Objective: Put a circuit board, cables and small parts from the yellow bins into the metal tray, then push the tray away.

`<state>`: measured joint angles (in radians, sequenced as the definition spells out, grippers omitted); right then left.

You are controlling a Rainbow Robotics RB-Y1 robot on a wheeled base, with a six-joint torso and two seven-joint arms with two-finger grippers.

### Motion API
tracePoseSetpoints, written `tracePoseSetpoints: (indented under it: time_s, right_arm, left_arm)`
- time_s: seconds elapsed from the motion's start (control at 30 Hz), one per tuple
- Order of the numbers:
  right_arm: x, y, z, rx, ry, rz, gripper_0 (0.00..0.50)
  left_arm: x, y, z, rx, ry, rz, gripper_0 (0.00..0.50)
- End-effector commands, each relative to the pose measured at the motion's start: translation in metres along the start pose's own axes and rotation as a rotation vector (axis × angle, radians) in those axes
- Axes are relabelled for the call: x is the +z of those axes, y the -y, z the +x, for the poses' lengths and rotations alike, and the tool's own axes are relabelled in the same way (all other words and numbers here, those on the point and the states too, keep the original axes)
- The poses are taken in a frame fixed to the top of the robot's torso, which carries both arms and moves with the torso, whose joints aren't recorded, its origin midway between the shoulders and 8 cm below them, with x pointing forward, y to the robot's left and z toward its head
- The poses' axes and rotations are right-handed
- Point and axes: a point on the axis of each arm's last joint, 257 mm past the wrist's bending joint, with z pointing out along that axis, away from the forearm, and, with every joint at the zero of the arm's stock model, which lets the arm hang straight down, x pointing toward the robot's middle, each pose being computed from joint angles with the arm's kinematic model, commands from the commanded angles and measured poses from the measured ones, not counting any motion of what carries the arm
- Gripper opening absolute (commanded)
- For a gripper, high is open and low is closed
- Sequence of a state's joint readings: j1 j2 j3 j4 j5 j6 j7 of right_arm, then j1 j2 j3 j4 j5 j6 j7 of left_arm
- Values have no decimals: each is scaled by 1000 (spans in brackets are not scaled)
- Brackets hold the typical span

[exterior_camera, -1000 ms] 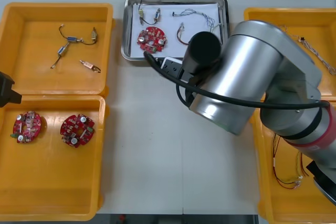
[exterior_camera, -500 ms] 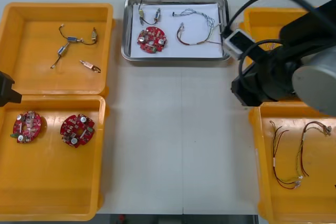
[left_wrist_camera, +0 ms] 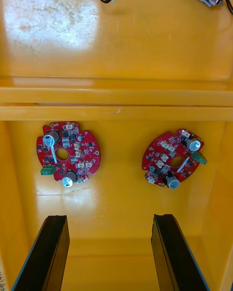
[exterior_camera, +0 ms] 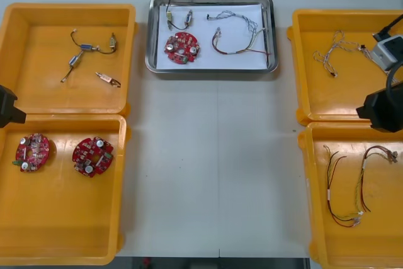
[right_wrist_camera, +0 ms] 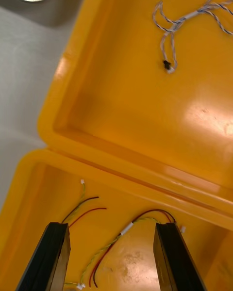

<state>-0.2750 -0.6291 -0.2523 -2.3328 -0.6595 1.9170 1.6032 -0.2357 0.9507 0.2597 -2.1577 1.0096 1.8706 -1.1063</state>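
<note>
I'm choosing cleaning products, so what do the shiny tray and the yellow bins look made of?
Shiny rectangular metal tray: probably polished stainless steel or aluminium, judging by its mirror-like rolled rim; a white sheet, perhaps paper, lines it. Yellow rectangular bins: likely moulded glossy plastic, given their rounded corners and soft glare patches.
</note>
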Motion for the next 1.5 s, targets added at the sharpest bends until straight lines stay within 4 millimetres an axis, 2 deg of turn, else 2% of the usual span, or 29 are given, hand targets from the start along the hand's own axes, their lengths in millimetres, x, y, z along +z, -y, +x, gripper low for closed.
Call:
tracePoseSetpoints:
  time_s: [0.03, 0.1, 0.2, 0.6, 0.93, 1.5]
  right_arm:
    - [-14, 33, 16, 114, 0, 79, 500]
    - [-14, 36, 20, 135, -5, 84, 500]
    - [-12, 42, 37, 238, -29, 89, 500]
    - [1, 62, 76, 380, -122, 45, 500]
    - [-2, 73, 79, 363, -135, 72, 500]
    - [0, 66, 79, 351, -140, 53, 500]
  left_arm:
    - [-21, -7, -21, 91, 69, -42, 500]
    - [-21, -7, -21, 91, 69, -42, 500]
    - [-21, -7, -21, 91, 69, -42, 500]
    - [-21, -7, -21, 91, 69, -42, 500]
    - [-21, -7, -21, 91, 69, -42, 500]
    - [-21, -7, -21, 91, 69, -42, 500]
